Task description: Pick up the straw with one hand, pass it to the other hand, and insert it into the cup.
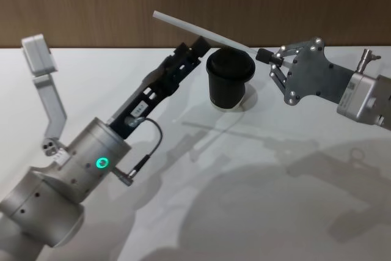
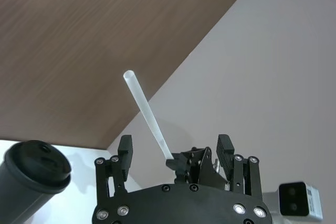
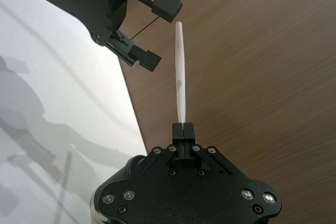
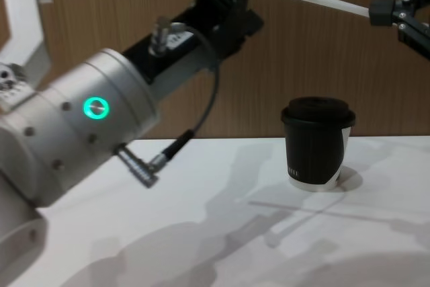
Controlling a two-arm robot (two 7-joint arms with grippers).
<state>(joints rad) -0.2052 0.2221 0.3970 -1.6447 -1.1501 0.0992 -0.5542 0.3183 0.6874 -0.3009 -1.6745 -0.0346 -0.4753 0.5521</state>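
Though thin, straight white straw (image 1: 195, 28) between matte fingers (image 3: 179, 132) of right gripper (image 1: 264, 55)

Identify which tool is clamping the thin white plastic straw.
The slim black right tool, shut on the straw's end; the boxy left tool on the silver arm stands open.

straw (image 1: 183, 25): white, tilted, midair above cup | cup (image 1: 231, 80): black, lidded, upright
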